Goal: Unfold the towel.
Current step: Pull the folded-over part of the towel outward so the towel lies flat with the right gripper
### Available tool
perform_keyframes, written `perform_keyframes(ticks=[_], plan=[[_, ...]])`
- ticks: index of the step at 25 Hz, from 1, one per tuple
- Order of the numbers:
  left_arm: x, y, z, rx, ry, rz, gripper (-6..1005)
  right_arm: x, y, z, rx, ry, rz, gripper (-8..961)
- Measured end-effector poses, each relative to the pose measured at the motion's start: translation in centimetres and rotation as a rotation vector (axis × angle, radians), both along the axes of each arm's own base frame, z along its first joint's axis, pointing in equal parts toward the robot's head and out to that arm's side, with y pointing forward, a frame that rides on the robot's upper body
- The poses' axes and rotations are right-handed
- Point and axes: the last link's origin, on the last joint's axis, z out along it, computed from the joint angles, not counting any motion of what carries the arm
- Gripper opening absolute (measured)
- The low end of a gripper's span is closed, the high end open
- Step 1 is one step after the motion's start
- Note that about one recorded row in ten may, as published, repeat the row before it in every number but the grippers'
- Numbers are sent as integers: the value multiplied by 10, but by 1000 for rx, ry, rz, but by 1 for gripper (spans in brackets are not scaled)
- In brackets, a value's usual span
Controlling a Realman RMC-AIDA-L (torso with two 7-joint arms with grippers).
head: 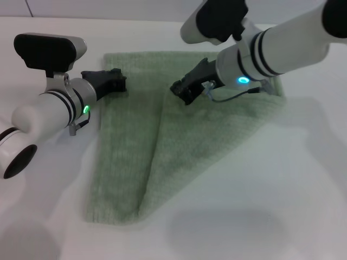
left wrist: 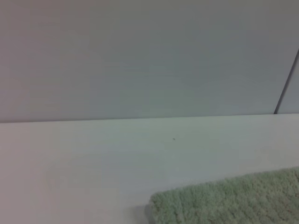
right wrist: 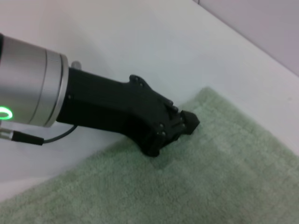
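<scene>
Left arm comes in low from the left side, white forearm with black bands and a green light glowing on the wrist. Its left gripper point(head: 116, 82) points toward the middle, black fingers drawn together at the tips and pressed down flat; the right wrist view shows the same thing point(right wrist: 180, 127), tips closed and touching down. Right arm reaches in from the upper right, angled downward, cyan ring lit on the wrist, a thin cable looping under it. The right gripper point(head: 183, 91) hangs tilted down and left, and its fingers look closed too.
</scene>
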Motion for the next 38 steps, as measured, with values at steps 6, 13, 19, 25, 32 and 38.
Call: perform_keyframes(ticks=[6,13,19,25,32,38], plan=[[0,0,0,0,0,0,-1,-4,-10,28,34,14,5,30],[0,0,1,1,0,0,-1,-16,-33,75,69,21,34,30],[1,1,1,3,-3,-4,-2,-24,-60,98,25,-11,41,30],[-1,-1,1,5,-6,-1,-1,-34,-87,111,-40,-43,28,30],[-1,-1,2,8,-9,0,-2,-39,-113,129,-86,-131,-7,30],[-2,-1,2,8,-6,3,-2,-34,-120,138,-45,-197,-58,30]])
